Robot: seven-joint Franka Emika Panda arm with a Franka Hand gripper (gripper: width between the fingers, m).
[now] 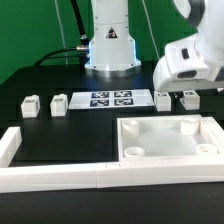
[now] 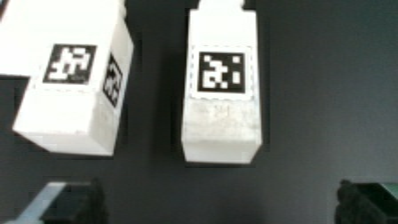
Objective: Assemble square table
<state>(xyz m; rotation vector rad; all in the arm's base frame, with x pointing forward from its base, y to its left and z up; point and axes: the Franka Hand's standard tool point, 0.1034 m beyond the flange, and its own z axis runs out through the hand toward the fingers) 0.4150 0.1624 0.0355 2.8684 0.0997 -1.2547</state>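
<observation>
The gripper [image 2: 217, 204], its fingers apart and empty, hovers over two legs on the table. One leg [image 2: 224, 90] lies centred beneath it, the neighbouring leg [image 2: 71, 85] just beside. Descend straight, sparing the neighbouring leg.

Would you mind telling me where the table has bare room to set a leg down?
The widest bare patch of table lies between the marker board, the border wall and the tabletop. It is crowded at the exterior view's right, where the open gripper hangs over two legs beside the tabletop.
</observation>
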